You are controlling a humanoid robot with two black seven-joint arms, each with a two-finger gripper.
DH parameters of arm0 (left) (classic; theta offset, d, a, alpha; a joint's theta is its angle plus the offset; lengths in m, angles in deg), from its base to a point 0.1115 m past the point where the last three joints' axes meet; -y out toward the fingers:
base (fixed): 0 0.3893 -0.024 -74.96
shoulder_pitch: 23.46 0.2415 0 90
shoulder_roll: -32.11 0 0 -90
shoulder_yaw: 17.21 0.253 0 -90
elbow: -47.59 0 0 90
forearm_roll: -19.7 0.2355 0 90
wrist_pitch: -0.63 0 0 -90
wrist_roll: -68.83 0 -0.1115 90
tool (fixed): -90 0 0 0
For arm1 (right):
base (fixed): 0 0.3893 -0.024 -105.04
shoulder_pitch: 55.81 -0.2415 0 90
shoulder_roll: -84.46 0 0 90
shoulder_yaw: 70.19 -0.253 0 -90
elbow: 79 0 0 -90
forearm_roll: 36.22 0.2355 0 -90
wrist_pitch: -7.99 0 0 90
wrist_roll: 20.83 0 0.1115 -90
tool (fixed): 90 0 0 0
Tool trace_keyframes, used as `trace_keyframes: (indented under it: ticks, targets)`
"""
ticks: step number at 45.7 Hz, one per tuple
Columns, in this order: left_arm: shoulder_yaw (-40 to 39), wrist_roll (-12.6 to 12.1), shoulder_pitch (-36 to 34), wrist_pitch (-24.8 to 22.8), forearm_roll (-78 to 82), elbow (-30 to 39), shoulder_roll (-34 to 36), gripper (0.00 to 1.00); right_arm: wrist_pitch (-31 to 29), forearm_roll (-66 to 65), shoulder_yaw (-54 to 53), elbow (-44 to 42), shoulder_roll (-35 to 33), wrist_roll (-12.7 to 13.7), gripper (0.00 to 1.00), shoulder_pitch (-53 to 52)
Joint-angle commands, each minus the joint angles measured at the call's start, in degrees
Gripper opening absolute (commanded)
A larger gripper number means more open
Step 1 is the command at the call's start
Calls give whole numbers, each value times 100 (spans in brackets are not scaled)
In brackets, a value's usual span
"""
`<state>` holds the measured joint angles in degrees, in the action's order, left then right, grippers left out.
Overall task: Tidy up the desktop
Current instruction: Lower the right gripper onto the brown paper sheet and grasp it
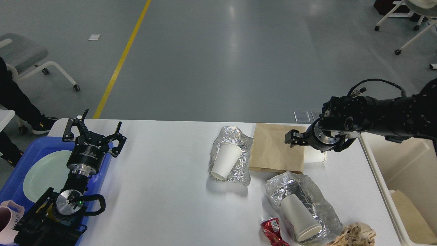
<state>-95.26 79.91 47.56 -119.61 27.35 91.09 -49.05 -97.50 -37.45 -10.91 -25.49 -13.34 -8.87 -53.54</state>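
Note:
The white desktop (164, 191) fills the lower half of the head view. On it lie a paper cup on crumpled foil (226, 158), a flat brown paper bag (276, 150), a paper cup (316, 156) on its side at the bag's right edge, another cup in foil (300, 212), a crushed red can (273, 233) and crumpled brown paper (355, 235). My right gripper (293, 138) hovers low over the bag's upper right corner, beside the lying cup; it looks dark and end-on. My left gripper (97, 127) stands open and empty above the tray's far edge.
A blue tray (13, 184) at the left holds a pale green plate (44, 171) and a pink mug (7, 220). A cream bin (406, 171) stands against the table's right edge. A wheeled chair (30, 59) sits on the floor beyond.

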Motion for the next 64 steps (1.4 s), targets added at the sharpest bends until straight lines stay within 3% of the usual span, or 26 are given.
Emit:
trace_keyframes:
  ticks: [1, 45, 57, 64]
  targets:
    - [-9, 0, 0, 0, 0, 0, 3, 99, 2, 0, -75, -683, 235, -1, 100, 581]
    - [-1, 0, 0, 0, 0, 0, -6, 99, 520, -9, -567, -1712, 728, -19, 99, 1820]
    - [0, 0, 0, 0, 0, 0, -6, 99, 582, -9, -575, -1694, 807, -19, 61, 1917]
    - [0, 0, 0, 0, 0, 0, 3, 99, 591, -18, -575, -1694, 816, -19, 22, 1961]
